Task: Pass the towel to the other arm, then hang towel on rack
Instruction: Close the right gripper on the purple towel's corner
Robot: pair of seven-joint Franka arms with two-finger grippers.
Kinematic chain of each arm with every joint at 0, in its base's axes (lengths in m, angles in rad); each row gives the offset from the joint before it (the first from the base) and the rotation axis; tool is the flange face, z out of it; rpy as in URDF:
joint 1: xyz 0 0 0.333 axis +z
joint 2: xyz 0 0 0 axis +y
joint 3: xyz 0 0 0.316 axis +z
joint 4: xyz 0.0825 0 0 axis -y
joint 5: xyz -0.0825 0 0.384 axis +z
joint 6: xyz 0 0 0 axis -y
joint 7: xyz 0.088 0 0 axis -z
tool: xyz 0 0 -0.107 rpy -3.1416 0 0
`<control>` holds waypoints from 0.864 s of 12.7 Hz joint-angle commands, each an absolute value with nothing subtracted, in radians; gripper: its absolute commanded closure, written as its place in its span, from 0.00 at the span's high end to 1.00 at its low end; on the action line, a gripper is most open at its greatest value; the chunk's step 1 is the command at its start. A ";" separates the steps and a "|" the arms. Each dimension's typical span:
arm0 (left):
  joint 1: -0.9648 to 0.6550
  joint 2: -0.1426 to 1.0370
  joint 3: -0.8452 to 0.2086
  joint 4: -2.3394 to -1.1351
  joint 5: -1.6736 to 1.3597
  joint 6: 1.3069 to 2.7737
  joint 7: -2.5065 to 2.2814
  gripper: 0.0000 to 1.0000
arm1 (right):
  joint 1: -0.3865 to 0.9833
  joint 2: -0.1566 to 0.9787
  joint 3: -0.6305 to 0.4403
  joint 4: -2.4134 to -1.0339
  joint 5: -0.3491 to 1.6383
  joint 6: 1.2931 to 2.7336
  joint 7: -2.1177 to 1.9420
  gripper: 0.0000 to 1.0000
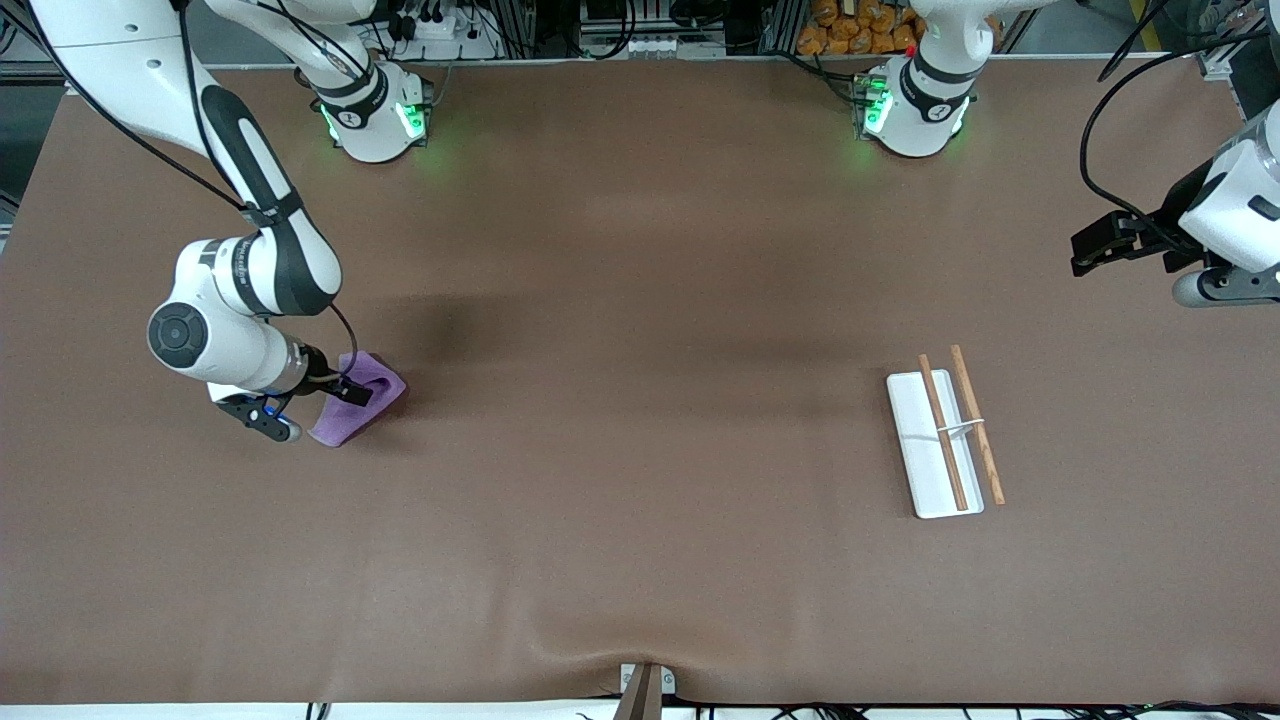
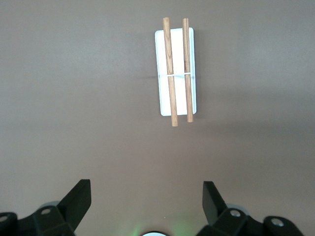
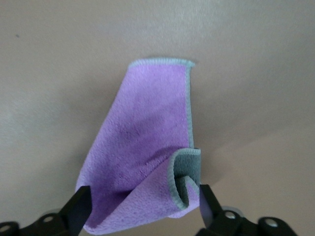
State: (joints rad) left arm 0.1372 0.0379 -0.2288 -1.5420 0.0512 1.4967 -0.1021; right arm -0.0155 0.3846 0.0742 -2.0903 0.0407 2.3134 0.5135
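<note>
We see the small purple cloth of soft fuzzy fabric, the towel (image 1: 360, 400), lying on the brown table (image 1: 640, 500) toward the right arm's end, about as near the front camera as the rack. One corner is folded up and curled over, showing a grey-green stitched edge in the right wrist view (image 3: 142, 147).

The right gripper (image 1: 345, 390) is down at the towel. In the right wrist view its two black fingers (image 3: 78, 206) stand on either side of the cloth's near edge, with the curled fold against one of them. The jaws straddle the fabric with a wide gap; we cannot tell whether they pinch it yet. The towel rests on the table, not lifted.

The rack (image 1: 940, 440), a small white rectangular base with two thin parallel brown wooden rods joined by a thin white crosspiece, sits toward the left arm's end of the table, well apart from the towel. Nothing hangs on it (image 2: 177, 73).

The left gripper (image 1: 1105, 240) waits up in the air over the table's edge at its own end. In the left wrist view its jaws are spread wide with nothing between them (image 2: 147, 196), and the rack lies on the table below it.
</note>
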 commanded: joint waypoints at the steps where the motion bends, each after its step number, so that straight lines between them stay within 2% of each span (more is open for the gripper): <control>1: 0.146 0.037 -0.235 -1.540 0.067 1.506 -0.089 1.00 | -0.005 0.376 0.075 -2.108 0.055 2.322 0.526 0.53; 3: 0.146 0.035 -0.235 -1.540 0.067 1.505 -0.087 1.00 | -0.005 0.376 0.075 -2.106 0.055 2.322 0.526 0.19; 4: 0.146 0.035 -0.233 -1.540 0.067 1.505 -0.087 1.00 | -0.005 0.376 0.074 -2.105 0.055 2.322 0.526 0.05; 5: 0.146 0.035 -0.232 -1.540 0.067 1.505 -0.087 1.00 | -0.008 0.376 0.075 -2.105 0.055 2.322 0.526 0.00; 9: 0.146 0.034 -0.233 -1.542 0.067 1.505 -0.087 1.00 | -0.011 0.373 0.074 -2.092 0.055 2.318 0.526 0.00; 11: 0.146 0.032 -0.232 -1.543 0.067 1.505 -0.089 1.00 | -0.012 0.367 0.074 -2.054 0.055 2.266 0.526 0.00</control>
